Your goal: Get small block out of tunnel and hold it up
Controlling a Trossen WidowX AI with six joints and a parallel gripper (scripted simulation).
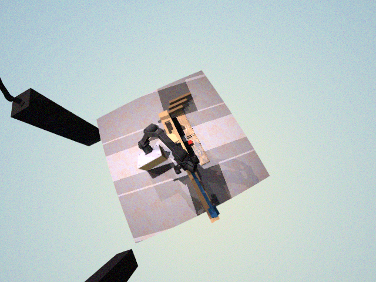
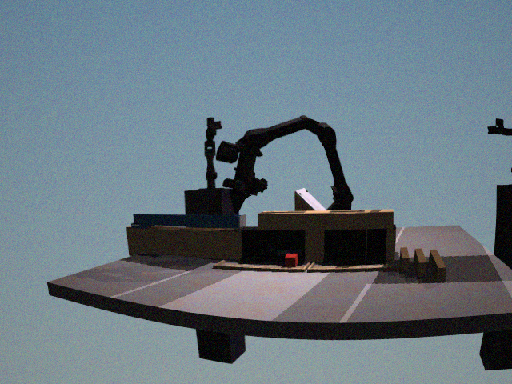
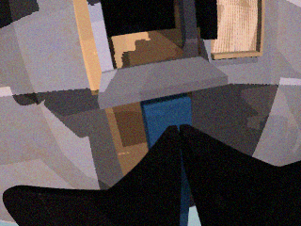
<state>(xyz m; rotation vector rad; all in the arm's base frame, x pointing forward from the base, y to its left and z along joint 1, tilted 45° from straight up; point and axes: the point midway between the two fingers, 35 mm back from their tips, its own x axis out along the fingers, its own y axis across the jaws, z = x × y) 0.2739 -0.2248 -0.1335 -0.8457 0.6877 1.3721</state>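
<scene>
- Tool (image 1: 190, 165) (image 2: 236, 207) (image 3: 180, 127) closed and empty, we stand over the blue bar (image 1: 206, 198) (image 2: 165, 220) (image 3: 166, 113) beyond the tunnel's (image 1: 164, 114) (image 2: 314, 243) end; contact is unclear.
- Our red block (image 1: 190, 142) (image 2: 290, 259) sits beside the tunnel, apparently out.
- We seem between extraction and pickup; next, we should withdraw, reopen, and grasp it.

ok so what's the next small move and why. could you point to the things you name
I'd probably raise the gripper (image 1: 191, 168) (image 2: 237, 210) (image 3: 180, 126) and ease it toward the red block (image 1: 190, 142) (image 2: 290, 259): its fingers look shut on nothing over the blue bar (image 1: 201, 191) (image 2: 161, 220) (image 3: 166, 113), while the block appears to sit outside the tunnel's side opening, on the low tray (image 1: 201, 153) (image 2: 231, 266) (image 3: 237, 56).
</scene>
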